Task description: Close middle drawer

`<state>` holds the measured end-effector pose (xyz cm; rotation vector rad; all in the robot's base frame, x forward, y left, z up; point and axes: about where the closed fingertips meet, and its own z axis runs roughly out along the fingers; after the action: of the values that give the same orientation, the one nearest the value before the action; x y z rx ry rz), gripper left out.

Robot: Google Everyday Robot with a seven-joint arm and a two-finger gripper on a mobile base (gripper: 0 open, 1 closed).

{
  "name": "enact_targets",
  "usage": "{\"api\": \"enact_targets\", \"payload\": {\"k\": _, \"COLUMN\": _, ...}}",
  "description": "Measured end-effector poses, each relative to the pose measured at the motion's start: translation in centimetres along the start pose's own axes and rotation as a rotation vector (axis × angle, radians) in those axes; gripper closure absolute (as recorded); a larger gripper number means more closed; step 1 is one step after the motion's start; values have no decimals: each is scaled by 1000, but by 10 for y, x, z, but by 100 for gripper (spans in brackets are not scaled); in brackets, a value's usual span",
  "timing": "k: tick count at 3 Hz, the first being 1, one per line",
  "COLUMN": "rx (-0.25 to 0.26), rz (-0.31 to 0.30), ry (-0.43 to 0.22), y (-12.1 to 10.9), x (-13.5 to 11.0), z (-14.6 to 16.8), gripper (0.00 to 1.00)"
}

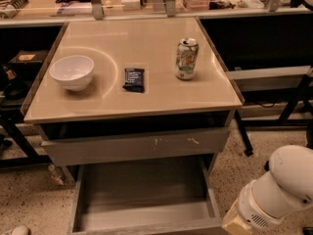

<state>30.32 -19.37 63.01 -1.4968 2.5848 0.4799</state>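
The middle drawer [142,195] is pulled far out under the cabinet, showing its smooth grey box interior; its flat front runs along the bottom edge of the view. Above it, the grey drawer front with whitish scratch marks [134,146] stands slightly out from the cabinet. My white arm [279,190] comes in at the lower right, and its beige end [237,223] is just right of the open drawer's front right corner. The gripper itself is partly in sight at the lower right of the view.
On the beige cabinet top [146,48] stand a white bowl [72,71], a black packet [133,79] and a drink can [186,58]. Black table legs [293,102] stand to the right, a dark shelf frame [14,136] to the left. The floor is speckled.
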Motion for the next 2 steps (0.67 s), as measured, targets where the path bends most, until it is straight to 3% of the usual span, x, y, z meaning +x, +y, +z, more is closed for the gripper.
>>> {"api": "enact_targets", "payload": {"k": 1, "rx": -42, "rz": 29, "ry": -17, "y": -2, "x": 5, "z": 32, "gripper": 100}}
{"api": "enact_targets", "payload": {"k": 2, "rx": -46, "rz": 31, "ry": -18, "y": -3, "x": 5, "z": 34, "gripper": 100}}
